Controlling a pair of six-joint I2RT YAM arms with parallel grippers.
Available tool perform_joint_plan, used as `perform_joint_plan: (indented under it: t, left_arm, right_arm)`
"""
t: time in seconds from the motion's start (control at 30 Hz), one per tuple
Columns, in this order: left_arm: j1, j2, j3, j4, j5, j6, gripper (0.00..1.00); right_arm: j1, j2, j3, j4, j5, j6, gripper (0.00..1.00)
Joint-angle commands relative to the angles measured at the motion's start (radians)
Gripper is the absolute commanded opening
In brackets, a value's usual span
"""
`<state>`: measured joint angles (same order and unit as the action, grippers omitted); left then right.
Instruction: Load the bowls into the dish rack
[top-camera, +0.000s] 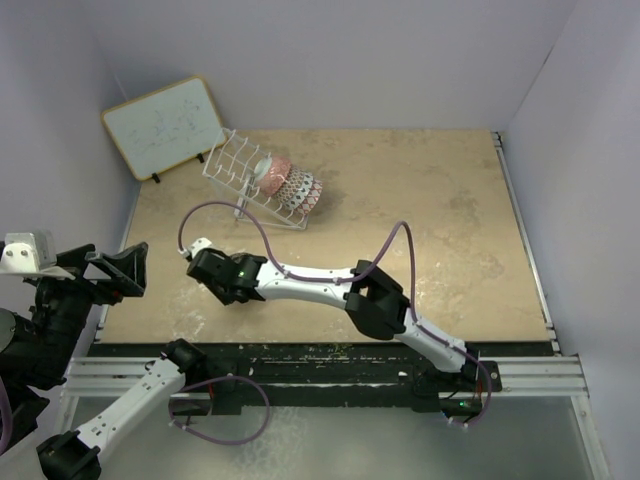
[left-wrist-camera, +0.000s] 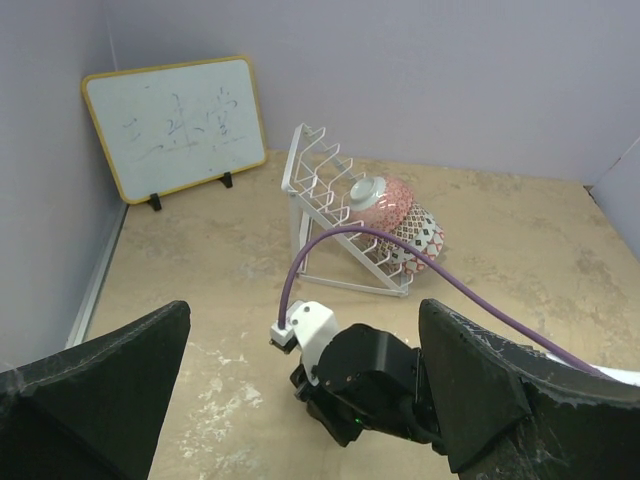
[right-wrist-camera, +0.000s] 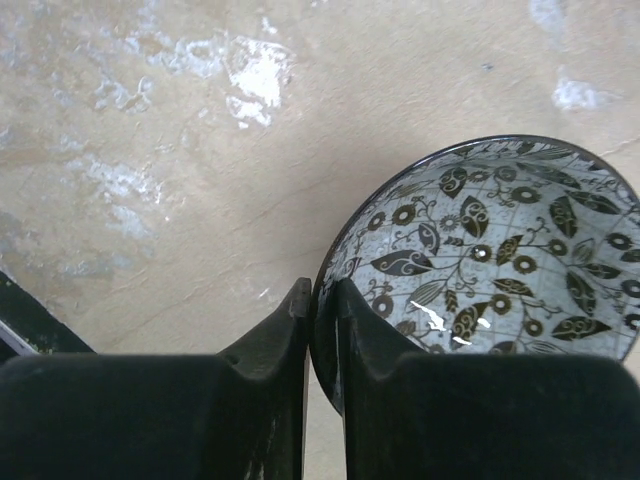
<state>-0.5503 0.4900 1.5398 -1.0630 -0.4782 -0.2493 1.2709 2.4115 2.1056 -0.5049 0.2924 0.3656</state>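
My right gripper (right-wrist-camera: 320, 295) is shut on the rim of a grey-black bowl (right-wrist-camera: 500, 240) with a leaf and flower pattern, one finger inside and one outside, just above the tan table. In the top view this gripper (top-camera: 212, 272) is left of centre and covers the bowl. The white wire dish rack (top-camera: 232, 160) stands at the back left and also shows in the left wrist view (left-wrist-camera: 318, 172). It holds a pink-red bowl (left-wrist-camera: 385, 195) and a diamond-patterned bowl (left-wrist-camera: 422, 232) on edge. My left gripper (top-camera: 122, 270) is open and empty at the table's left edge.
A wood-framed whiteboard (top-camera: 165, 125) leans on the back left wall beside the rack. The right arm's purple cable (top-camera: 255, 225) loops between the gripper and the rack. Purple walls close in the table on three sides.
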Motion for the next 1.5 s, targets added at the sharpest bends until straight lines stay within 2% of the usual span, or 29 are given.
perform_joint_plan:
  t: [0.0, 0.2, 0.37, 0.47, 0.6, 0.73, 0.9, 1.0, 1.07, 1.37, 1.47]
  left_arm:
    - [0.003, 0.002, -0.005, 0.039, -0.004, 0.016, 0.99]
    - [0.003, 0.009, -0.005, 0.052, 0.007, 0.017, 0.99]
    - [0.003, 0.011, 0.013, 0.049, 0.005, 0.023, 0.99]
    - [0.003, 0.009, 0.017, 0.046, 0.004, 0.024, 0.99]
    - [0.003, 0.008, 0.024, 0.041, 0.003, 0.023, 0.99]
    - [0.003, 0.007, 0.034, 0.037, -0.002, 0.028, 0.99]
    - [0.003, 0.007, 0.039, 0.033, -0.006, 0.033, 0.99]
    - [0.003, 0.006, 0.043, 0.027, -0.006, 0.034, 0.99]
    - [0.003, 0.005, 0.048, 0.022, -0.008, 0.033, 0.99]
    - [0.003, 0.005, 0.057, 0.008, -0.019, 0.035, 0.99]
    - [0.003, 0.009, 0.056, 0.009, -0.017, 0.036, 0.99]
  right_arm:
    - [0.0, -0.064, 0.01, 0.002, 0.015, -0.001, 0.12]
    - [-0.016, -0.193, -0.011, 0.102, -0.084, 0.0, 0.08]
    - [-0.106, -0.346, -0.132, 0.287, -0.299, 0.076, 0.08]
    - [-0.204, -0.447, -0.272, 0.531, -0.533, 0.188, 0.07]
    - [-0.362, -0.536, -0.478, 0.986, -0.824, 0.481, 0.08]
    - [-0.438, -0.526, -0.542, 1.342, -0.971, 0.7, 0.08]
    - [-0.501, -0.444, -0.554, 1.784, -1.012, 1.016, 0.08]
    - [-0.542, -0.342, -0.543, 2.095, -0.962, 1.26, 0.08]
    - [-0.563, -0.296, -0.532, 2.24, -0.916, 1.358, 0.08]
    - [-0.637, -0.243, -0.595, 2.425, -0.745, 1.462, 0.09]
    - [-0.653, -0.225, -0.615, 2.435, -0.69, 1.47, 0.08]
